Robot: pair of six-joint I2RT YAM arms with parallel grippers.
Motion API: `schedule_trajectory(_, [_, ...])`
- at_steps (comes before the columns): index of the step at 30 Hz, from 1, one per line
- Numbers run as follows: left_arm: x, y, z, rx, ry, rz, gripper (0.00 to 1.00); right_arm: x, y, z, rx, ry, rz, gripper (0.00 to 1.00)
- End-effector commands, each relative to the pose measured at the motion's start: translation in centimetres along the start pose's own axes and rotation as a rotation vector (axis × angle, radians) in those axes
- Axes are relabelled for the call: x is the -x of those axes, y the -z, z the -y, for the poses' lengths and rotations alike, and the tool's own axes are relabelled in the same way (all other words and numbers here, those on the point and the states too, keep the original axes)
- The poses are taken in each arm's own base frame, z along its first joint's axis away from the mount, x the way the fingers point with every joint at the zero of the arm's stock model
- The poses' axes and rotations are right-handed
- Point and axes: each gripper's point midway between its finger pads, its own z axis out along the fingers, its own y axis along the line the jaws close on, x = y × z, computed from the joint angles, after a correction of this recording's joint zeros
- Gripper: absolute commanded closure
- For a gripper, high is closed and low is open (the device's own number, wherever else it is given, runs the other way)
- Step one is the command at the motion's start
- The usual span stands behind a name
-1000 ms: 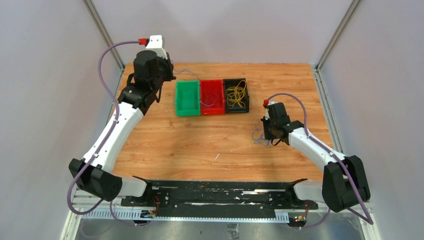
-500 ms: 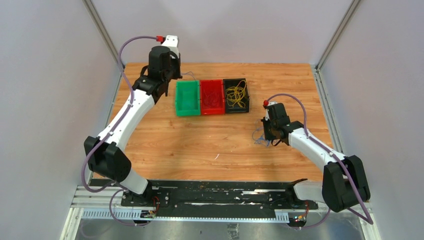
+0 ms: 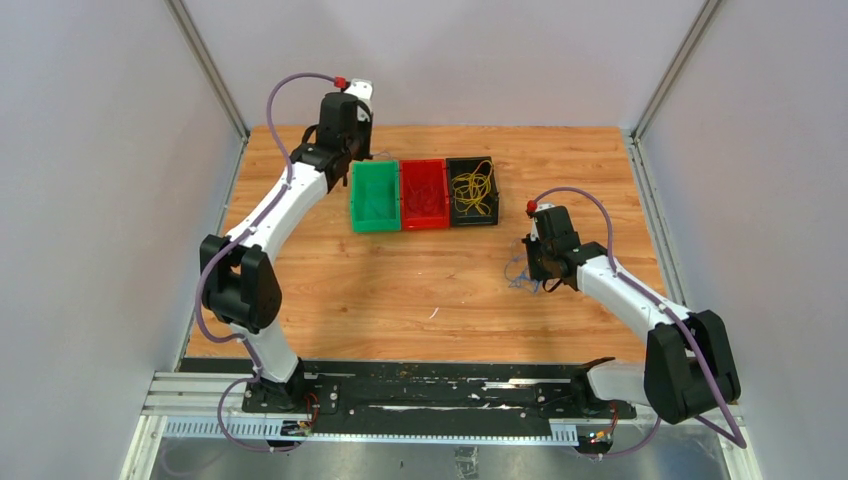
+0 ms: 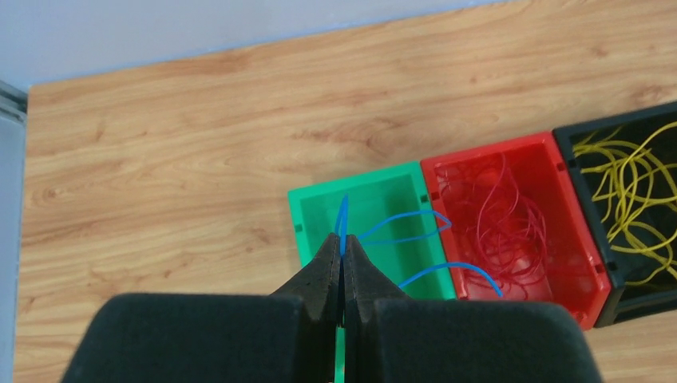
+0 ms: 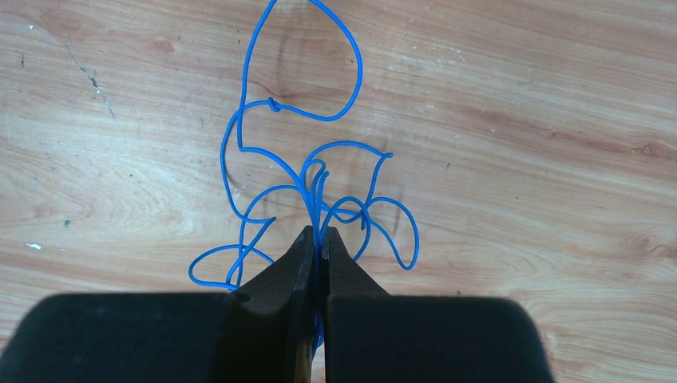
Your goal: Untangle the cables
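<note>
A thin blue looped cable (image 4: pixel 343 215) is pinched in the closed jaws of the left gripper (image 4: pixel 342 243). Its loops trail ahead and to the right of the jaws, over a green plastic bin (image 4: pixel 383 199). Further right stand a red bin (image 4: pixel 499 152) of red cables (image 4: pixel 495 215) and a black bin (image 4: pixel 615 128) of yellow cables (image 4: pixel 631 175). Only the right wrist view shows clearly the tangled blue cable bundle (image 5: pixel 316 182), which lies on the wooden table (image 5: pixel 519 159). It is clamped in the closed right gripper (image 5: pixel 319 233) and spreads ahead of its jaws.

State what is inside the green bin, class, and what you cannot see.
The green bin shows a bare floor; a blue cable, pinched in the left gripper, loops over it. The fingers cover its near end.
</note>
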Motion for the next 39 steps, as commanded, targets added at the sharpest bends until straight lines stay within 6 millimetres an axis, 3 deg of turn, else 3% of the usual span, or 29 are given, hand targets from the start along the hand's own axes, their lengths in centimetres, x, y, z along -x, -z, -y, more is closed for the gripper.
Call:
schedule_trajectory(1, [-3.7, -1.0, 0.0, 0.007, 0.016, -0.075, 1.0, -1.0, -0.3, 0.8, -0.03, 0.013, -0.029, 0.96])
schedule_trajectory(8, [-8.7, -2.2, 0.0, 0.024, 0.013, -0.208, 1.0, -1.1, -0.7, 0.6, -0.018, 0.015, -0.04, 0.96])
schedule_trajectory(17, [-12.1, -4.7, 0.2, 0.041, -0.017, -0.329, 1.0, -1.1, -0.7, 0.6, -0.019, 0.015, -0.042, 0.96])
schedule_trajectory(26, [-13.9, -6.5, 0.8, 0.024, -0.033, -0.388, 1.0, -1.1, -0.7, 0.6, -0.021, 0.015, -0.045, 0.96])
schedule_trajectory(31, [-14.3, -6.7, 1.2, 0.005, -0.036, -0.401, 0.87, -1.1, -0.8, 0.6, -0.021, 0.016, -0.047, 0.96])
schedule_trajectory(39, [-15.0, -7.4, 1.6, -0.005, -0.029, -0.424, 0.87, -1.1, -0.7, 0.6, -0.018, 0.016, -0.043, 0.96])
